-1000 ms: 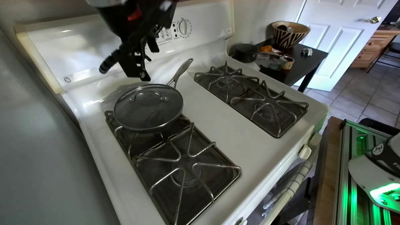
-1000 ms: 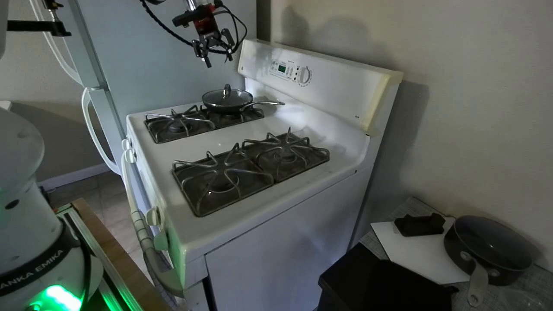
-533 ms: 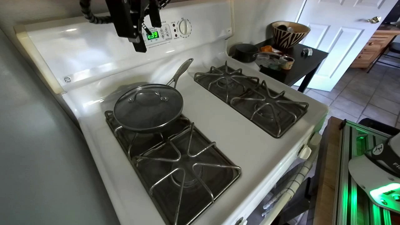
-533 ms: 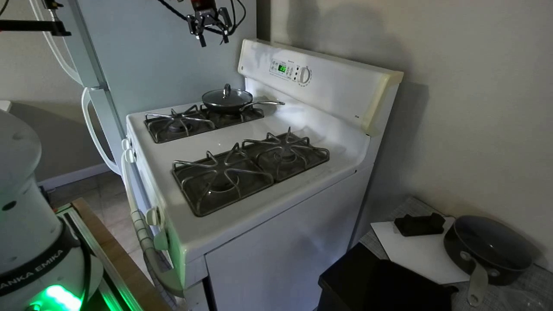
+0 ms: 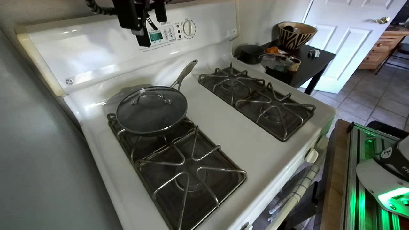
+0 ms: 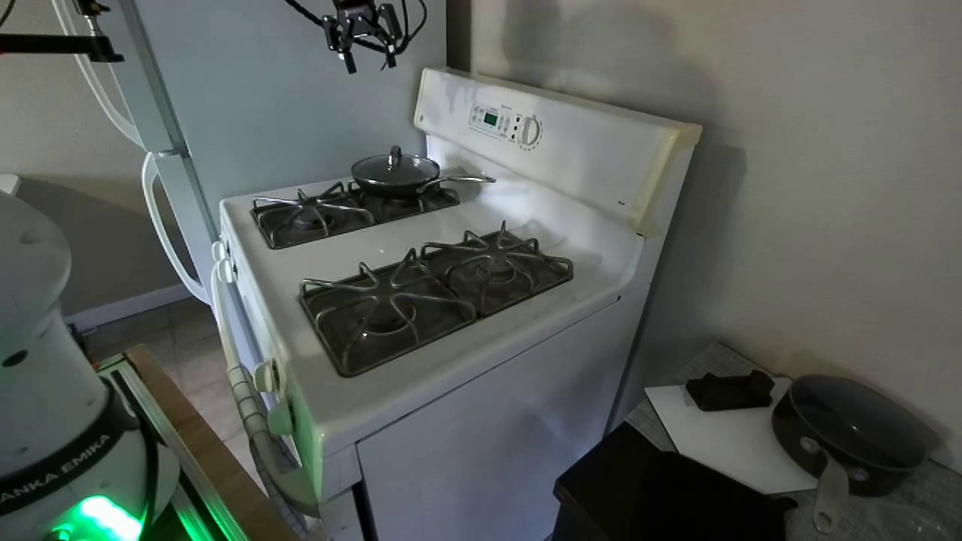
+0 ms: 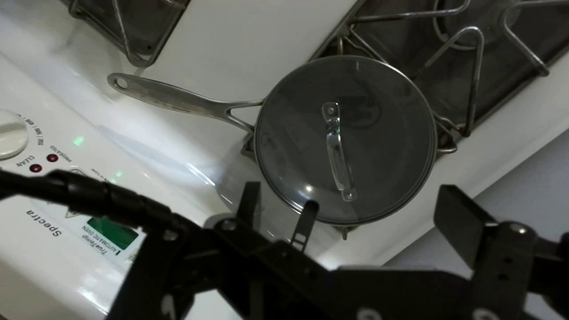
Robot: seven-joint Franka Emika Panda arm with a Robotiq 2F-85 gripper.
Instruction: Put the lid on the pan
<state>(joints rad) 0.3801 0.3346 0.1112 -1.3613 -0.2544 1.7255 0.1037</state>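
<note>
Lid (image 7: 386, 151) is resting on the pan (image 6: 385, 189) and covering it; in the wrist view both are lying right of centre in the frame. The metal lid handle (image 7: 336, 153) is standing up from the glass. Pan is sitting over a burner of the white stove (image 5: 223, 127), left of centre in an exterior view, its long grey handle (image 5: 185, 72) pointing to the upper right there.

Gripper (image 6: 371, 61) is hanging at the top of the frame in both exterior views, higher than the lid and well apart from it. Grip is released: in the wrist view the two fingers (image 7: 458, 222) are standing wide apart in the lower part of the frame.

Oven display (image 7: 112, 232) is showing green at the lower left of the wrist view. In an exterior view a dark saucepan (image 6: 849, 436) is standing at the lower right.
</note>
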